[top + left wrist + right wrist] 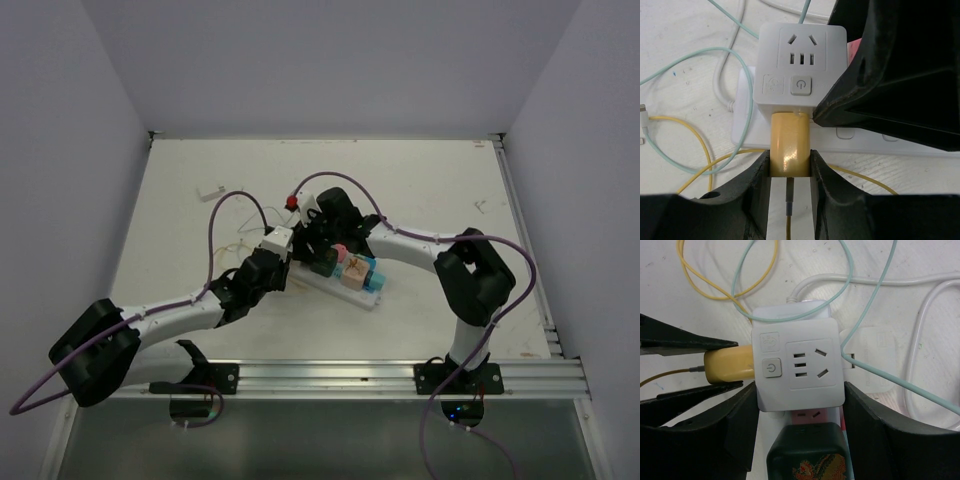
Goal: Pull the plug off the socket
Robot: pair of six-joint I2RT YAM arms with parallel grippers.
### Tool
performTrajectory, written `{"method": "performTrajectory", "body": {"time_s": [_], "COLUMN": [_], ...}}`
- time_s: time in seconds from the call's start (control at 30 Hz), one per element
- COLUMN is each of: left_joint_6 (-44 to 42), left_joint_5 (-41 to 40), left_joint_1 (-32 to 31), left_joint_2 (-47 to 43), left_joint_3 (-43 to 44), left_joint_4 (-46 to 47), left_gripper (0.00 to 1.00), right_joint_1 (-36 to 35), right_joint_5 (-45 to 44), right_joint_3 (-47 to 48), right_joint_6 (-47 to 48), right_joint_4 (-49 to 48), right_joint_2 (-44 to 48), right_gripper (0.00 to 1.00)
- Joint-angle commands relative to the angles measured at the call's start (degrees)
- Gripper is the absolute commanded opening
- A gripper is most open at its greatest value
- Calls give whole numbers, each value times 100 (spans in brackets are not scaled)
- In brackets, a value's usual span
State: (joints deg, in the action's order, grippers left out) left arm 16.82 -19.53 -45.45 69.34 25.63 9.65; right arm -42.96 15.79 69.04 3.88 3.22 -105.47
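Yellow plug (790, 145), rounded, glossy, in white adapter (800, 60)

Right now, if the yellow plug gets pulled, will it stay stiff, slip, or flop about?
The yellow plug looks like a hard, glossy shell, so probably stiff but somewhat slippery between the left gripper's fingers. Its thin yellow cable lies in loose loops, so it should trail limply.

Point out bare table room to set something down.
Bare: white tabletop between right arm and far edge; between long white power strip and near metal rail. Crowded: around white cube adapter, left end effector, right end effector, thin cables.
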Motion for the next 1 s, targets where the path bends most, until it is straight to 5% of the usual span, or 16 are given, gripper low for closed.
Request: {"method": "performTrajectory", "body": {"time_s": [0.0,0.63,0.8,0.97], "left_joint_6": [269,814,1129,1087], "left_joint_5": [731,898,84,432], "left_joint_1": [-289,-289,-271,869], "left_joint_2": [-290,-1001,-1116,-747], "left_joint_3": [-23,74,328,873], "left_joint_4": [-499,-1650,-1992,-2257], "left_gripper": [0,0,0,0], "right_joint_1": [385,376,376,376], "right_joint_5": [-2212,-2669,-2257,-1782], "right_joint_3": [-312,-523,-382,-189], "right_joint_6": [96,-10,-106,-203], "right_joint_4": [328,47,205,433], "right_joint_2": [-413,-404,-378,-237], "right_gripper": [0,0,0,9]}}
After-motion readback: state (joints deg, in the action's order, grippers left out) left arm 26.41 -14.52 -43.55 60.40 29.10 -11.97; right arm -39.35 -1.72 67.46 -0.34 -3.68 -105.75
